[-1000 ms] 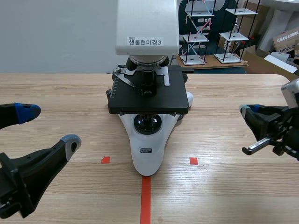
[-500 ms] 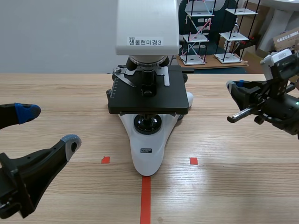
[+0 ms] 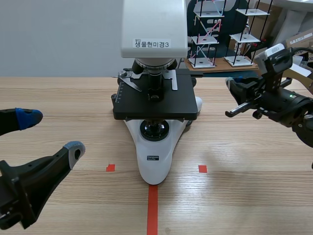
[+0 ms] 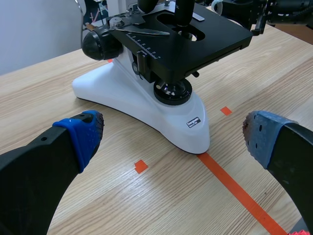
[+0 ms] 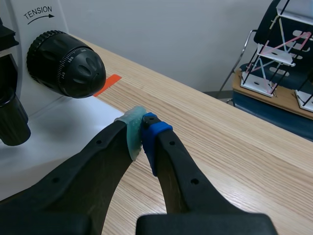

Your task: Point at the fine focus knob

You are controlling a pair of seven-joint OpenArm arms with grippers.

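The wooden counter carries a microscope at centre frame. The left gripper sits at lower left with its fingers wide apart, and the right gripper at upper right has its fingers pressed together. The black focus knob sits on the microscope's side, just ahead of the right fingertips and apart from them.

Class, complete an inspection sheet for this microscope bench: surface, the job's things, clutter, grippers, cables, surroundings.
Surface: wooden table with orange-red tape marks.
Job's things: white microscope upright at the centre; its black focus knob lies ahead of the right gripper, untouched.
Clutter: nothing seen.
Grippers: left gripper open, low, beside the microscope's base; right gripper shut, raised beside the stage.
Cables: a black one at the right gripper's wrist camera.
Surroundings: plain wall; stick-frame racks and cardboard boxes behind the table.
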